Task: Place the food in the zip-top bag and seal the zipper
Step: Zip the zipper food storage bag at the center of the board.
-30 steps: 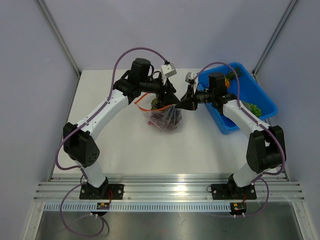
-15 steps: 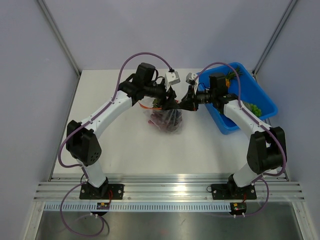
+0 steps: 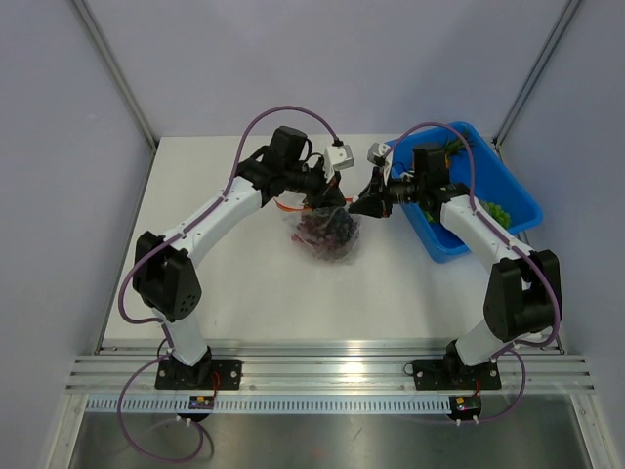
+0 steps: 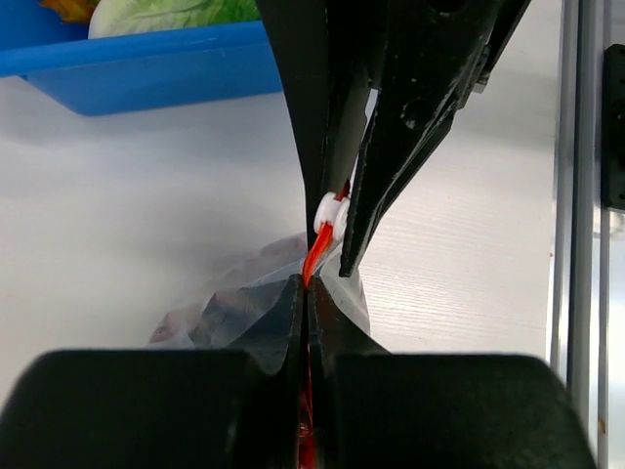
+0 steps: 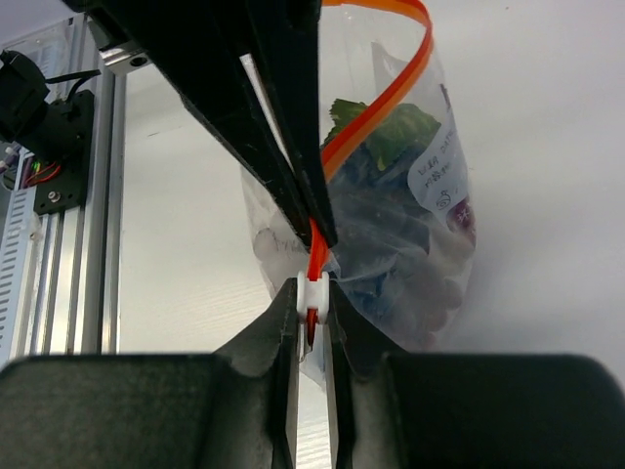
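Observation:
The zip-top bag lies mid-table, holding dark purple grapes and a green leafy piece. Its orange-red zipper runs along the mouth, looping open at the far end. My left gripper is shut on the zipper strip, jaws pressed flat together. My right gripper faces it closely. The right jaws clasp the white slider on the zipper from both sides. The two grippers' fingertips almost touch above the bag.
A blue bin stands to the right, behind the right arm, with green food and an orange-and-green piece in it. Its near wall shows in the left wrist view. An aluminium rail borders the table's near edge.
My left arm came down a little and its jaws closed on the zipper strip. The right gripper shifted only slightly, still at the slider.

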You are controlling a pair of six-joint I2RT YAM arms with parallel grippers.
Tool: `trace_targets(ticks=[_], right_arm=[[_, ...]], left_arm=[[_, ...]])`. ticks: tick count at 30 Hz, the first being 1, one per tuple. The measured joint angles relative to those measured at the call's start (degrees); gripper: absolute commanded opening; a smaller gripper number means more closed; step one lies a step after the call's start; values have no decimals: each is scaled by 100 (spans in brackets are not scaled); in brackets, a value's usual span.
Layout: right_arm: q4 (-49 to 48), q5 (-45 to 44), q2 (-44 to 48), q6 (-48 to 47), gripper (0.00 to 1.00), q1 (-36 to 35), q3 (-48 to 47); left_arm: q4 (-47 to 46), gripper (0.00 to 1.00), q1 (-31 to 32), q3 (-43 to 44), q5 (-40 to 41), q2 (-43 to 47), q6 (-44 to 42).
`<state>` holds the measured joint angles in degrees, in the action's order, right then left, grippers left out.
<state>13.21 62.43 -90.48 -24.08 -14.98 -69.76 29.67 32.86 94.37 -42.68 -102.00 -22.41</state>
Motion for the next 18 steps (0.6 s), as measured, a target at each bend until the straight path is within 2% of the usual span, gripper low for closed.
trace_targets(ticks=[1, 3, 10, 18], right_arm=[[-22, -31, 0, 44, 37, 4, 7], [-291, -157, 57, 245, 42, 4, 109], [-1480, -723, 691, 911, 42, 11, 949], [-2079, -955, 837, 1344, 38, 0, 1493]], left_arm=[[24, 0, 4, -2, -7, 0, 0], [76, 0, 4, -2, -4, 0, 24], [66, 0, 4, -114, -15, -2, 175], [15, 0, 2, -122, -46, 0, 297]])
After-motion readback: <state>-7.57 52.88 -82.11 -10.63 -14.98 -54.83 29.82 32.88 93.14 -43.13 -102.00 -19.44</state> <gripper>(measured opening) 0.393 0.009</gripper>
